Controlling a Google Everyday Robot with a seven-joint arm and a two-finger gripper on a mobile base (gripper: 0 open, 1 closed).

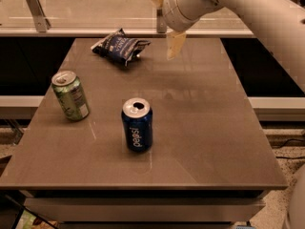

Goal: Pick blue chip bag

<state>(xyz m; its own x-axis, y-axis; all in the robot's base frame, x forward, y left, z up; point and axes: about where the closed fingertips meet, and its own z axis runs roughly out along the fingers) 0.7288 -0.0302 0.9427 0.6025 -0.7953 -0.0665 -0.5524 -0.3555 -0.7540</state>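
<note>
The blue chip bag (119, 46) is a crumpled dark navy foil bag with white lettering, lying flat at the far left part of the brown table (200, 128). My gripper (160, 26) hangs above the table's far edge, just right of the bag and higher than it. Its two pale fingers (175, 45) are spread apart and hold nothing. One finger points down toward the table and the other points left near the glass rail. The white arm reaches in from the upper right.
A blue Pepsi can (137, 124) stands upright in the middle of the table. A green can (70, 95) stands at the left. A glass rail with metal posts (35, 7) runs behind the table's far edge.
</note>
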